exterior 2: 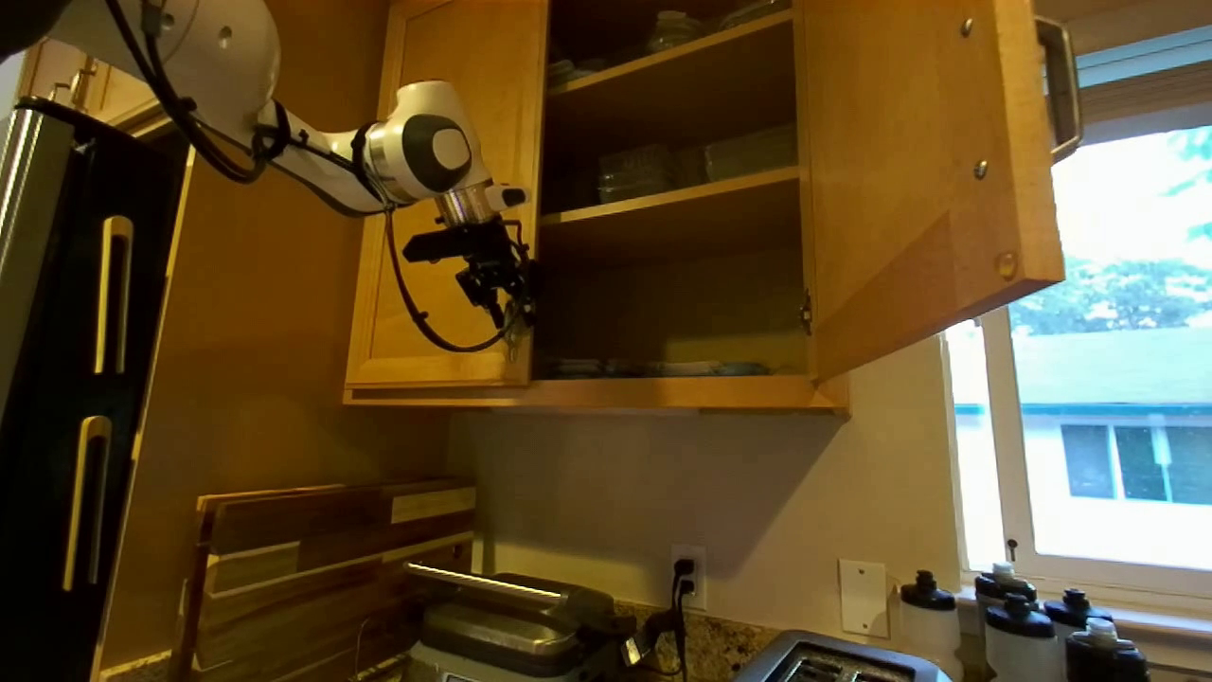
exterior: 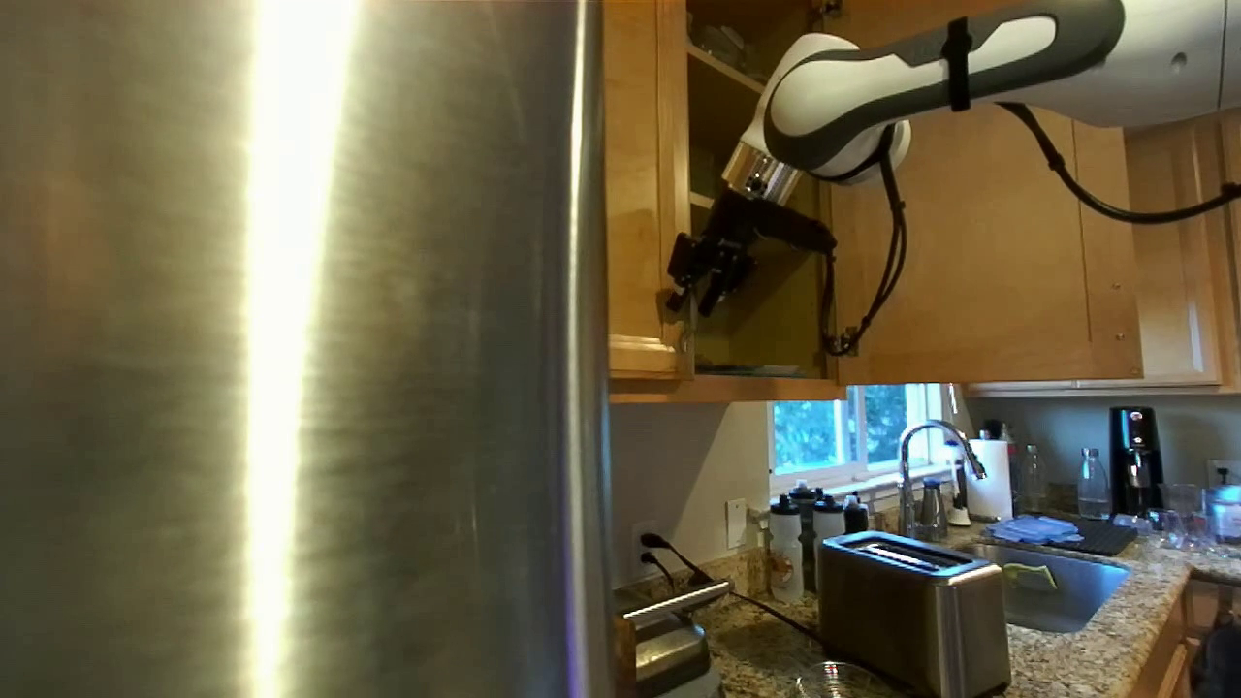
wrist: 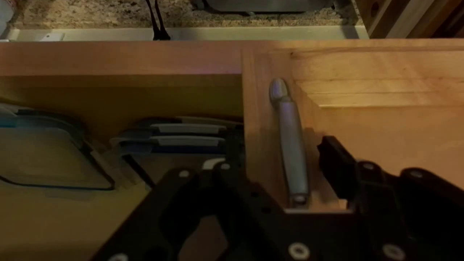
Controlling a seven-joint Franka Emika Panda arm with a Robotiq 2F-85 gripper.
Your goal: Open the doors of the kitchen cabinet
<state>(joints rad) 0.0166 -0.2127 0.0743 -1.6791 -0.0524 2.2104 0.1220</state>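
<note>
The kitchen cabinet (exterior 2: 682, 393) hangs on the wall with shelves showing inside. One door (exterior 2: 909, 189) stands wide open beside the window, and its inner face also shows in an exterior view (exterior: 970, 252). The other door (exterior 2: 417, 346) is shut; it also shows in an exterior view (exterior: 640, 271). My gripper (exterior 2: 511, 317) is at the lower free edge of the shut door. In the wrist view my gripper (wrist: 281, 148) is open, with the metal bar handle (wrist: 293, 145) between its fingers and the wider gap on the left finger's side. The left fingertip is dark and hard to make out.
A steel fridge panel (exterior: 436, 339) fills much of an exterior view. Below the cabinet are a toaster (exterior: 911, 611), a grill appliance (exterior 2: 511, 625), cutting boards (exterior 2: 322, 568) and several bottles (exterior 2: 1023, 616). Glass containers with lids (wrist: 54, 152) lie on the cabinet's bottom shelf.
</note>
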